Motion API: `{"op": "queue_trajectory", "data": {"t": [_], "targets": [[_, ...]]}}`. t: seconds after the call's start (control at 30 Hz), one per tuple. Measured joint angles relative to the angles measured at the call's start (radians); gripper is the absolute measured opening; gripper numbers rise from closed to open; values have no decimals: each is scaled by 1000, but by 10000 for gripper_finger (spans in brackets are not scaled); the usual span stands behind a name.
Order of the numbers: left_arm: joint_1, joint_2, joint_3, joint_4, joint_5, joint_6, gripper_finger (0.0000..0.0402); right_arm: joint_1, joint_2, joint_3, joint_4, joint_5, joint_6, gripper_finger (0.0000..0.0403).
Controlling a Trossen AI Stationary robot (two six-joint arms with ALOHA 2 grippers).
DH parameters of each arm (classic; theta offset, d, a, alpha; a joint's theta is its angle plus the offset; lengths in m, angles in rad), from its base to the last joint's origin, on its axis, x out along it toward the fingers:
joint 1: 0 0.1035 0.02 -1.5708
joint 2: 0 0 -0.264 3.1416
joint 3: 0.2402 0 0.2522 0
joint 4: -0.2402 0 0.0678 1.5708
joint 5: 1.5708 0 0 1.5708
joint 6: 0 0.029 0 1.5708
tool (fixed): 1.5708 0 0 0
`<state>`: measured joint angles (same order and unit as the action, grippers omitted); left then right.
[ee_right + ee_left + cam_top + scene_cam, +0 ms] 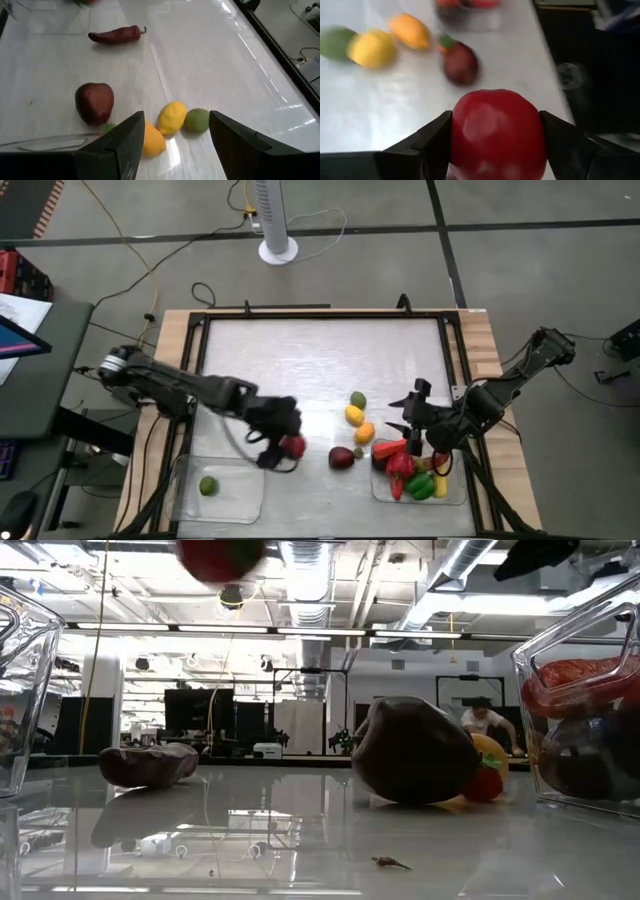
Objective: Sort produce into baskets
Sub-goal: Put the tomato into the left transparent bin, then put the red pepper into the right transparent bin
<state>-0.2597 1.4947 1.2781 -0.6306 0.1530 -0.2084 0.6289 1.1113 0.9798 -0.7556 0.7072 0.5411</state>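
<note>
My left gripper (285,438) is shut on a red apple (495,132) over the table's near middle, right of the left basket (240,505), which holds a lime (208,486). My right gripper (412,422) is open and empty beside the right basket (455,498), which holds red, green and yellow peppers. A green piece (358,400), a yellow one (353,415), an orange one (364,433) and a dark red one (341,457) lie on the table between the arms. A dark red chili (117,34) lies near the left gripper. My left gripper pinches the red apple by its two opposite sides (457,145) between its two fingers (435,142). The fingers come slanting down from the table's left. The apple is lifted clear of the table, as the low view (220,555) shows.
A raised dark frame (320,315) runs round the table top. The far third of the table holds nothing that shows. A white fan base (278,250) stands on the floor beyond the far edge. A person (488,725) shows far off in the room.
</note>
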Motion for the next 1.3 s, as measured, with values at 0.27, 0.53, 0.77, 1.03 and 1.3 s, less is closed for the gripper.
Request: {"op": "queue_trajectory", "data": {"t": [0.27, 0.53, 0.77, 1.03, 1.3], "targets": [[-208, -108, 1, -149, -26, -300, 246, 16, 0, -19, 118, 110, -23, 249], [-404, -72, -26, -301, -187, -660, 272, 22, 2, -72, 234, 109, -74, 249], [-436, -24, -26, -412, -217, -845, 325, 22, 2, -72, 240, 108, -76, 249], [-347, -20, -26, -425, -252, -757, 355, 33, 2, -72, 240, 106, -78, 249], [-169, -21, -26, -429, -418, -709, 352, 33, 2, -72, 240, 106, -75, 249]]}}
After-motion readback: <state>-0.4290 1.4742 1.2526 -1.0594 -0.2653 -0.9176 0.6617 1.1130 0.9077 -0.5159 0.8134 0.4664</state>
